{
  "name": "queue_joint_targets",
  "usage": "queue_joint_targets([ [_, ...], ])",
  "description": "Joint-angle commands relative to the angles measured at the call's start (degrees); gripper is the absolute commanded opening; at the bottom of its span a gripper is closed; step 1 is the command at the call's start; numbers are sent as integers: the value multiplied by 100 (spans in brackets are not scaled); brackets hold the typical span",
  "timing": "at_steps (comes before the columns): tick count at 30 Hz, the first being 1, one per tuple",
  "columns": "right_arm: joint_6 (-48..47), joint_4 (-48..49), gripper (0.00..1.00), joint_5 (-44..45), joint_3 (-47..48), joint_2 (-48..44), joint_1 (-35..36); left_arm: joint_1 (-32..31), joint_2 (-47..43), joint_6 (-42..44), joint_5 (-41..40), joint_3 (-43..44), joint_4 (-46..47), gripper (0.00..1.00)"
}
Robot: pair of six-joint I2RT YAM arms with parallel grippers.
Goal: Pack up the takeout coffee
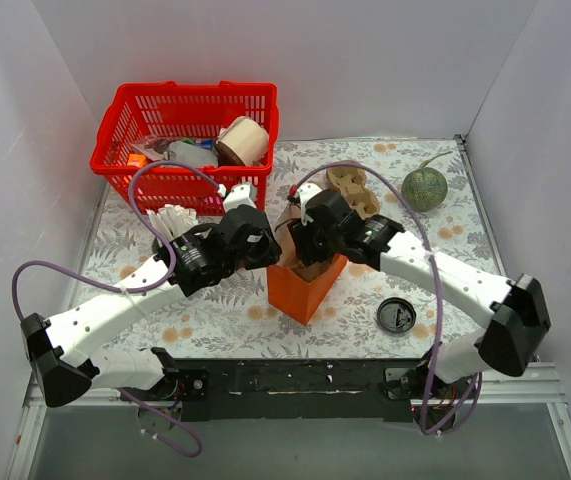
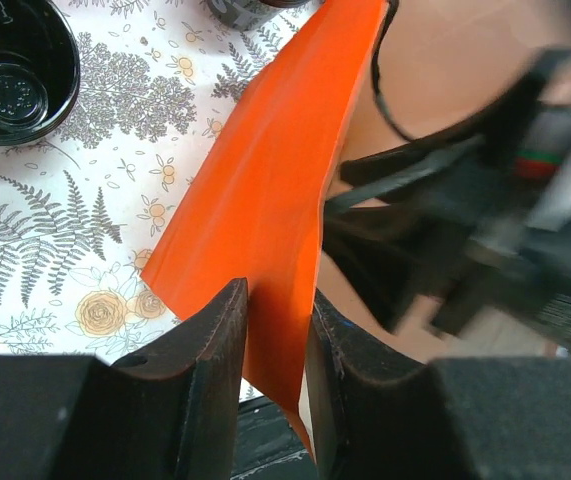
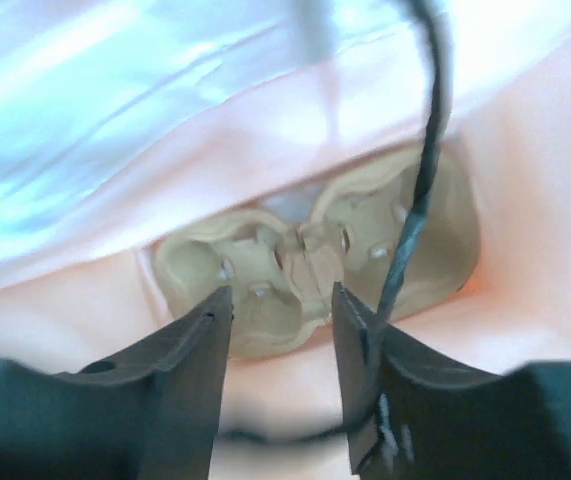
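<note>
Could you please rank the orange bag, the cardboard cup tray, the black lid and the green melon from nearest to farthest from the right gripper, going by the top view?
1. orange bag, centre; the right gripper reaches into it.
2. cardboard cup tray, just behind, to the right.
3. black lid, near right, and green melon, far right: too close to call.

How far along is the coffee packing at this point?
Done: a pulp cup carrier lies at the bottom of the orange bag. In hand: the left gripper is closing on the bag's wall, and the right gripper hangs open inside above the carrier. Left: no coffee cup shows in the bag; a black lid lies on the table.
</note>
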Motion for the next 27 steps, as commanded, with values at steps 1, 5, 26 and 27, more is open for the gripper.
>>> queue_joint_targets([
  [1, 45, 207, 55, 321, 460, -838, -18, -3, -114, 81, -133, 76, -34, 27],
  [5, 71, 750, 60, 366, 267, -1436, -18, -3, -237, 633, 95, -109, 257, 26],
  [26, -60, 1271, 83, 3018, -771, -3872, -18, -3, -703, 3535, 1266, -215, 1206, 37],
  [27, -87, 1236, 83, 3315, -797, -3907, -18, -3, -668, 3527, 1091, -162, 1154, 40],
])
